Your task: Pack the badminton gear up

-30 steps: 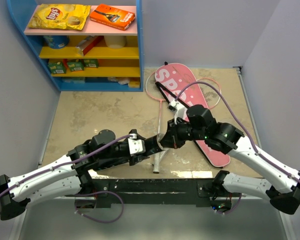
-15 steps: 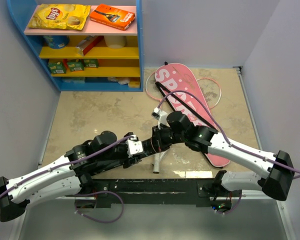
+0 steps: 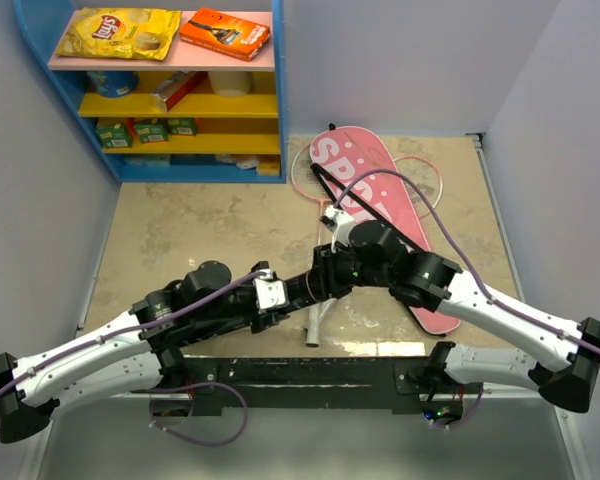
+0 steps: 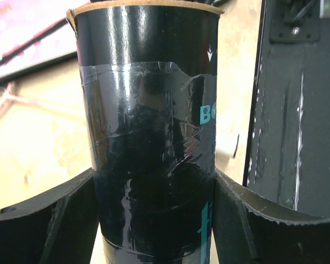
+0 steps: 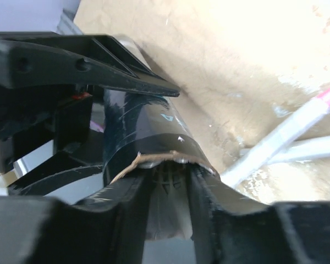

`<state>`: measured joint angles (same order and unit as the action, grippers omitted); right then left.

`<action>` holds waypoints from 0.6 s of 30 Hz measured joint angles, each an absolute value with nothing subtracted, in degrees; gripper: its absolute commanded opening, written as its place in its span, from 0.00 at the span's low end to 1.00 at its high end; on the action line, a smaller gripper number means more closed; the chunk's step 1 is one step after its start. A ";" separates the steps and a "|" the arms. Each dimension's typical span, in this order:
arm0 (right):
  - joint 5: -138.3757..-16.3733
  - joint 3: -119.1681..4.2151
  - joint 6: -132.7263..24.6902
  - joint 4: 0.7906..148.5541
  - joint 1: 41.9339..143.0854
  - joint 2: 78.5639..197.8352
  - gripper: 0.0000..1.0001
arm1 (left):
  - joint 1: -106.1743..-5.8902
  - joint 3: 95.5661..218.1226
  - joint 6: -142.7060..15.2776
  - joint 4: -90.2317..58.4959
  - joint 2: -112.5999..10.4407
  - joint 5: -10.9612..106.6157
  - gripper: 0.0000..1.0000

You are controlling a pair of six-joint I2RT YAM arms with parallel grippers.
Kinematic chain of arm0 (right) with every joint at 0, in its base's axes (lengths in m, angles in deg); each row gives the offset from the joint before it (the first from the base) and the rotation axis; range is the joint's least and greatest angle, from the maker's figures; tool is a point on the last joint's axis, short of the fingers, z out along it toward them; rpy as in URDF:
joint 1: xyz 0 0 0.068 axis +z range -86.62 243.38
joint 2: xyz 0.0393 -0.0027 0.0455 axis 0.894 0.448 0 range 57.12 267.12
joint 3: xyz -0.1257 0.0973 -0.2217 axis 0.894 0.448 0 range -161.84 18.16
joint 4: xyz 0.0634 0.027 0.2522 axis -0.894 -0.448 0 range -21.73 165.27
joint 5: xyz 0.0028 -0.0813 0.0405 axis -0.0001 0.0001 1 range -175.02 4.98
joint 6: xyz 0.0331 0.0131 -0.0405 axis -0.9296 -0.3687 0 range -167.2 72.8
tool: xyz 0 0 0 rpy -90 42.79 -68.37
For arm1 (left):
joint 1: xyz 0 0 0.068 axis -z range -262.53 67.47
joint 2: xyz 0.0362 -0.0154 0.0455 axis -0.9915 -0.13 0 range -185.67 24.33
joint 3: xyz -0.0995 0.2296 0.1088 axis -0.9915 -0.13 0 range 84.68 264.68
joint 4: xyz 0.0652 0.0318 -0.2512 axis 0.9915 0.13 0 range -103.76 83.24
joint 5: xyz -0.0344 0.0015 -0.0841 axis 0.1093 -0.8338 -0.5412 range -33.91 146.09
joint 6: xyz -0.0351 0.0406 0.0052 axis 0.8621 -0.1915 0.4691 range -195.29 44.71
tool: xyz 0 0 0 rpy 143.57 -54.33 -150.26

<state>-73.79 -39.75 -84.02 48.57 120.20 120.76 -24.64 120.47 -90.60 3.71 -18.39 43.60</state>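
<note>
My left gripper (image 3: 292,291) (image 4: 154,184) is shut on the long black tube (image 3: 305,286) (image 4: 148,126), with a finger on each side of it. The tube's open cardboard-rimmed mouth points at my right gripper (image 3: 328,276) (image 5: 170,173). A white feather shuttlecock (image 5: 173,212) lies nose-first in that mouth. The right jaws stand a little apart, one on each side of its skirt. The pink "SPORT" bag (image 3: 352,160) lies at the back right. Two thin rackets (image 3: 320,215) lie by it, with their white handles (image 5: 289,135) under the tube.
A blue shelf unit (image 3: 280,90) with snack packets and boxes stands at the back left. Grey walls close in both sides. The black base rail (image 3: 310,372) runs along the near edge. Bare tan table (image 3: 200,230) lies left of the rackets.
The right arm swung left to the tube's mouth, then drew back slightly to the right. The left arm and the tube have barely moved.
</note>
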 measured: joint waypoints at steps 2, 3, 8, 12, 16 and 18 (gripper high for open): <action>-76.09 -41.28 -83.78 46.47 120.51 118.81 0.44 | -24.64 120.47 -90.63 2.07 -18.48 43.03 0.00; -77.11 -42.09 -83.65 45.49 120.72 118.02 0.45 | -24.62 120.47 -90.58 1.00 -18.59 42.74 0.00; -82.08 -45.83 -83.65 40.88 121.29 114.99 0.50 | -24.36 120.64 -90.36 -3.46 -19.27 42.15 0.00; -87.21 -50.35 -83.58 35.94 121.64 112.56 0.54 | -24.36 120.68 -90.28 -4.57 -19.90 42.13 0.00; -94.40 -55.71 -83.15 32.02 121.82 111.75 0.55 | -24.32 120.68 -90.28 -4.60 -20.34 41.91 0.00; -98.12 -57.30 -82.97 29.88 121.75 111.90 0.54 | -24.32 120.68 -90.30 -4.64 -20.47 41.83 0.00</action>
